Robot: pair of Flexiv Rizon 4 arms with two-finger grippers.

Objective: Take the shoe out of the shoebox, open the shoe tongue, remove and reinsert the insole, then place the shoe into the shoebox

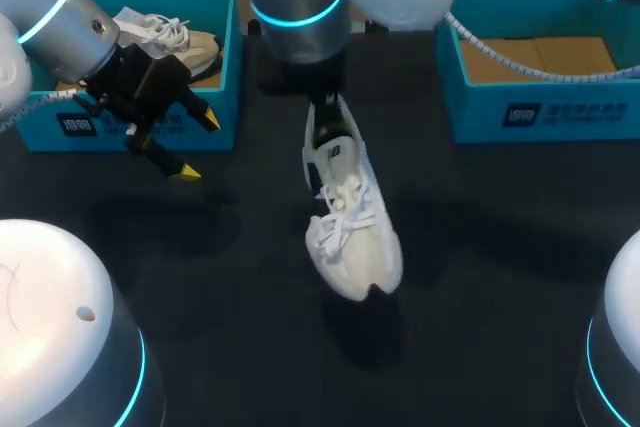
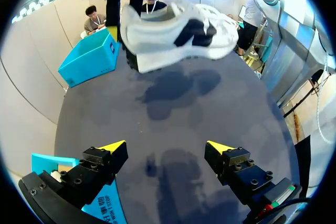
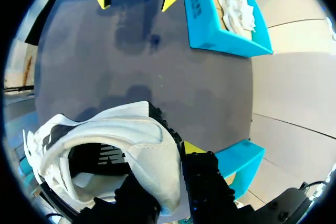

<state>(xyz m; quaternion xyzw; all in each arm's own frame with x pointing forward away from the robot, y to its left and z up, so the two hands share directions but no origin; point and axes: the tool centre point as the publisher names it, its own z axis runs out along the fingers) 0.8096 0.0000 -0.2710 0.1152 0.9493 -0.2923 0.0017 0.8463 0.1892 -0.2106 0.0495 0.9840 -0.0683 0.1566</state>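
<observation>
Here, shoe (image 1: 350,232) pinched by right jaws, laces (image 1: 345,209) overhead, hollow interior (image 3: 100,156) wrist-side.

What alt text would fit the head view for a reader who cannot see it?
The right claw holds a white shoe by its heel above the dark table, toe toward the camera. The left claw hangs open beside a blue shoebox with another white shoe inside; a second blue shoebox sits at right.

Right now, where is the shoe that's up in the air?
In the head view, the shoe hangs over the table, midway between the left box and the right box, heel held by the right pincer.
</observation>
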